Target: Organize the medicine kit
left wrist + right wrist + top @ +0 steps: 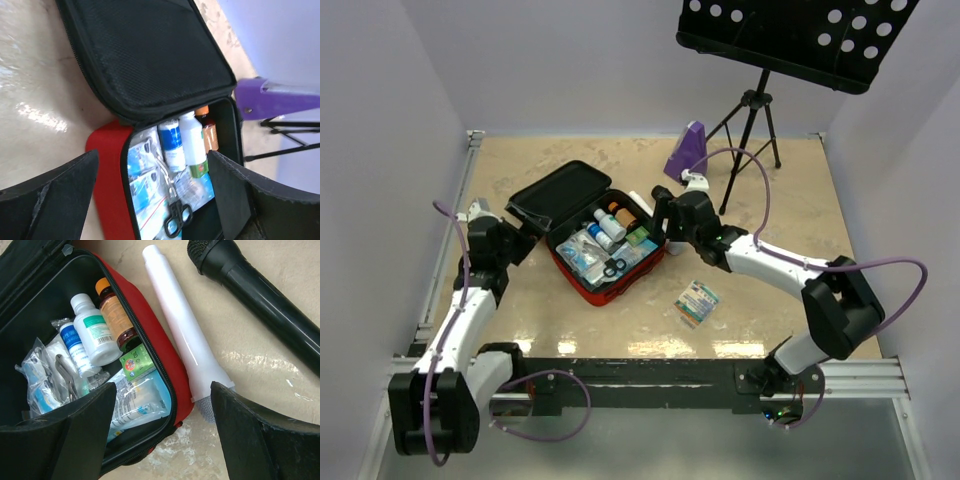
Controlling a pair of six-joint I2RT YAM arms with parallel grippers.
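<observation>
The red medicine kit (588,285) lies open mid-table, its black lid (558,192) folded back to the far left. Inside are white bottles (95,330), an amber bottle (114,312), black-handled scissors (178,218), a green box (136,361) and clear packets (140,400). My left gripper (523,240) is open and empty at the kit's left side; in the left wrist view (152,200) its fingers frame the contents. My right gripper (658,222) is open and empty over the kit's right corner, as the right wrist view (162,432) shows.
A small colourful packet (697,302) lies on the table right of the kit. A white microphone (182,325) and a black microphone (260,295) lie beside the kit's right edge. A purple metronome (686,150) and a music stand (760,110) stand at the back.
</observation>
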